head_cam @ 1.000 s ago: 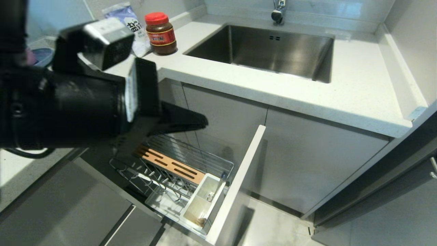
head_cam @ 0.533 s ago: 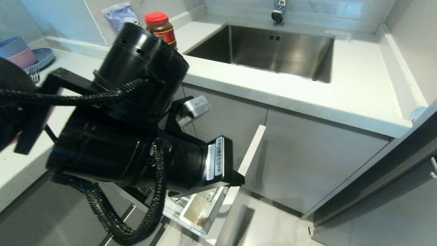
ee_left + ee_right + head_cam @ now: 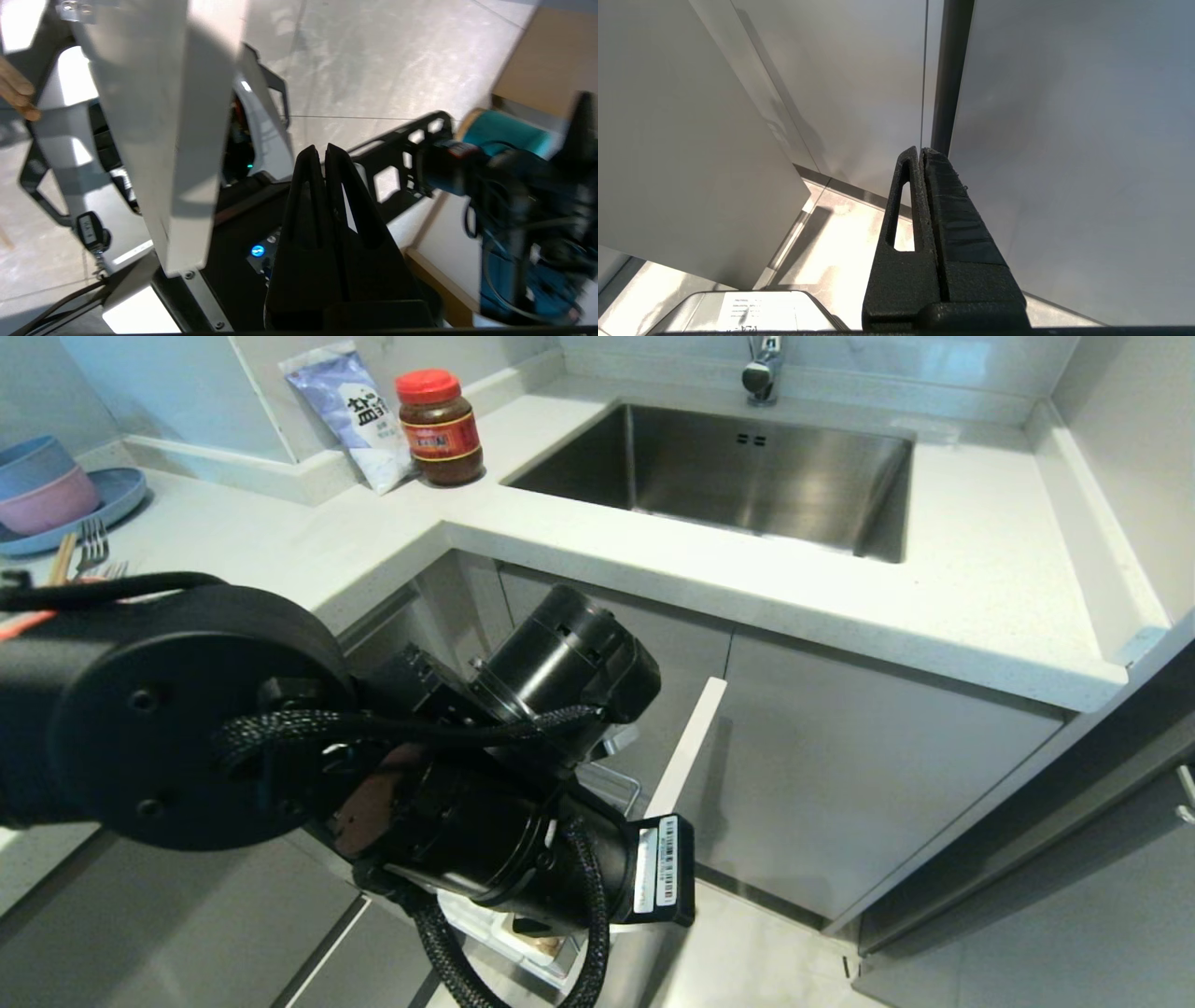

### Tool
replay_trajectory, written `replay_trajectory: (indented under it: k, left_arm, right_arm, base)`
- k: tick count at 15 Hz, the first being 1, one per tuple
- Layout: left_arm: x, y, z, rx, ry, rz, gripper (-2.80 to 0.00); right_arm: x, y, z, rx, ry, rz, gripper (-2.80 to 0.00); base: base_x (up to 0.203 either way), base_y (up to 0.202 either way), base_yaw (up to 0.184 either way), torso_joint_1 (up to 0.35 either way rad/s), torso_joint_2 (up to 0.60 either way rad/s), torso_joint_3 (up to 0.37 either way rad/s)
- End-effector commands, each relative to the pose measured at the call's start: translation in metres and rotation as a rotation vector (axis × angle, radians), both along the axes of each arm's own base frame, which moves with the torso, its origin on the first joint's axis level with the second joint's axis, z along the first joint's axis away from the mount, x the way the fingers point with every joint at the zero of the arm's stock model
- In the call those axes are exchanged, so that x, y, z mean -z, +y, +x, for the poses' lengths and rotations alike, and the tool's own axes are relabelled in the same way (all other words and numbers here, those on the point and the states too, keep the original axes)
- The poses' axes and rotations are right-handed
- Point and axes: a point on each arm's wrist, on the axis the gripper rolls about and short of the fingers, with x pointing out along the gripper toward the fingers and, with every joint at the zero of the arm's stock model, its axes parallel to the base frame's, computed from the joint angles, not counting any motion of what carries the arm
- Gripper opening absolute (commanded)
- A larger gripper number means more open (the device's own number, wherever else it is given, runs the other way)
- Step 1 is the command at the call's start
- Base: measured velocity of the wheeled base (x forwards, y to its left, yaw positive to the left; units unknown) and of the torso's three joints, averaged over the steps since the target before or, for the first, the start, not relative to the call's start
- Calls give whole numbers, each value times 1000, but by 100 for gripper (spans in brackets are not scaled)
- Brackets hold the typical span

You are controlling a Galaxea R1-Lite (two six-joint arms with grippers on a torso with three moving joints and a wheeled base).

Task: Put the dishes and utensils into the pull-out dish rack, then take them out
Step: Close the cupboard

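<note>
My left arm (image 3: 373, 775) fills the front of the head view and covers most of the pull-out dish rack. Only the rack's light-grey front panel (image 3: 689, 739), a bit of chrome wire (image 3: 627, 789) and a corner of the white caddy (image 3: 532, 943) show. In the left wrist view my left gripper (image 3: 322, 150) is shut and empty, low beside the front panel (image 3: 159, 140). A silver fork (image 3: 91, 543) and wooden chopsticks (image 3: 63, 556) lie on the counter at far left. The dishes are in view. My right gripper (image 3: 920, 151) is shut, parked by the cabinet fronts.
A blue plate with stacked blue and pink bowls (image 3: 42, 490) sits at the counter's far left. A red-lidded jar (image 3: 439, 427) and a bag (image 3: 355, 411) stand in the corner beside the steel sink (image 3: 738, 476). The robot's base (image 3: 224, 261) and a blue device (image 3: 514, 196) lie beyond my left gripper.
My left arm has swung down and forward from above the rack to its front panel, now hiding the rack's inside. Its gripper stays shut. The right arm has not moved.
</note>
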Motion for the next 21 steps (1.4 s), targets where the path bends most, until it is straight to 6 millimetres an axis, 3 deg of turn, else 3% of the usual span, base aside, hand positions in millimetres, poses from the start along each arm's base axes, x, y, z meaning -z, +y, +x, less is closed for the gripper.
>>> replay_trajectory:
  k: [1, 21]
  left_arm:
    - [14, -7, 6, -25, 4, 56, -280]
    - [14, 7, 14, -278, -305, 320, -280]
  right_arm:
    - [0, 0, 0, 0, -2, 0, -280]
    - [0, 0, 0, 0, -3, 0, -280]
  base:
    - [0, 0, 0, 0, 0, 0]
    - [0, 0, 0, 0, 0, 0]
